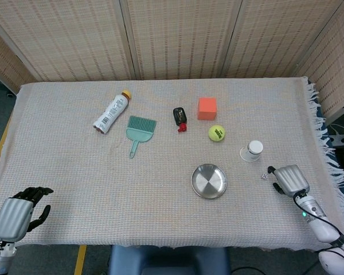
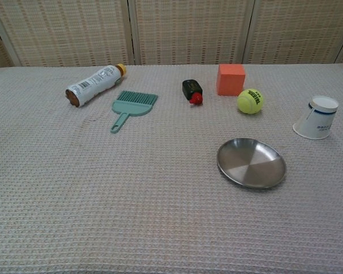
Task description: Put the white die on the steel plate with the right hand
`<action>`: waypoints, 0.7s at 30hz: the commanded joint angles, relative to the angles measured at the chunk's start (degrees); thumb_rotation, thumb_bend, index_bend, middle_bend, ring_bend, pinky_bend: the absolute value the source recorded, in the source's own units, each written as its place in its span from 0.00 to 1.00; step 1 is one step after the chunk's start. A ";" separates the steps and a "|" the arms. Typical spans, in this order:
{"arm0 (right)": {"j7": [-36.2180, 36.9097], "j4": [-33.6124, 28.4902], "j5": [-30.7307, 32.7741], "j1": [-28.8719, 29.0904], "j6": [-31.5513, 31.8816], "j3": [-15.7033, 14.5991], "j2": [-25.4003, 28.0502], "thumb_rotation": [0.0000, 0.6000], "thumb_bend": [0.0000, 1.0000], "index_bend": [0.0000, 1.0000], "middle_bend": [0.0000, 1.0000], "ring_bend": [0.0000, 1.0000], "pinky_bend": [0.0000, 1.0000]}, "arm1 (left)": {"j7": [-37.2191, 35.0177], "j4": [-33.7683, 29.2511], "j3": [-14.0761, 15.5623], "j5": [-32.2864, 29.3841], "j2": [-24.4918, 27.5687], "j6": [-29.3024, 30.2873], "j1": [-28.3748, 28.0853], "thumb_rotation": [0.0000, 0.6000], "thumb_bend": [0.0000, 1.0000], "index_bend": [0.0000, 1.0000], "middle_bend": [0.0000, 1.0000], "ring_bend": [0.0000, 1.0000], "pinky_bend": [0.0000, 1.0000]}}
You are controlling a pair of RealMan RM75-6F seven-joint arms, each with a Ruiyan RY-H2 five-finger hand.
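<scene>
Right hand point(image 1: 290, 179) sat just right of white die point(image 1: 264, 176), holding nothing; finger spread unclear. Die tiny: a clumsy pinch could flick it off the surface point(image 1: 160, 206), missing steel plate point(image 1: 208, 181).

You have on the cloth: lying bottle point(image 1: 111, 113), teal brush point(image 1: 139, 130), black-and-red item point(image 1: 180, 118), orange cube point(image 1: 207, 107), tennis ball point(image 1: 217, 133), upturned paper cup point(image 1: 252, 150).

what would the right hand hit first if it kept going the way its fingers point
Most likely the white die, lying just beyond the right hand, toward the steel plate. Height above the cloth is unclear.
</scene>
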 commanded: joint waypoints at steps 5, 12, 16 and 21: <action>2.76 3.15 -0.76 0.39 0.11 -0.55 -1.97 1.00 0.28 0.39 0.80 0.88 0.96 | 0.02 -0.02 -0.02 0.02 -0.01 0.06 0.03 1.00 0.39 0.35 0.41 0.38 0.59; 5.88 7.47 -1.40 0.89 0.33 -0.89 -4.34 1.00 0.28 0.41 0.80 0.88 0.97 | 0.06 -0.05 -0.02 0.10 0.05 0.11 0.06 1.00 0.39 0.35 0.41 0.37 0.59; 6.79 8.99 -1.59 0.98 0.69 -1.00 -5.02 1.00 0.28 0.41 0.80 0.89 0.97 | 0.09 -0.06 -0.02 0.08 0.05 0.10 0.08 1.00 0.39 0.35 0.41 0.37 0.59; 8.31 10.80 -1.63 1.12 1.14 -0.88 -6.05 1.00 0.28 0.41 0.80 0.89 0.97 | 0.25 -0.10 -0.01 0.11 0.04 0.08 0.09 1.00 0.39 0.35 0.41 0.37 0.59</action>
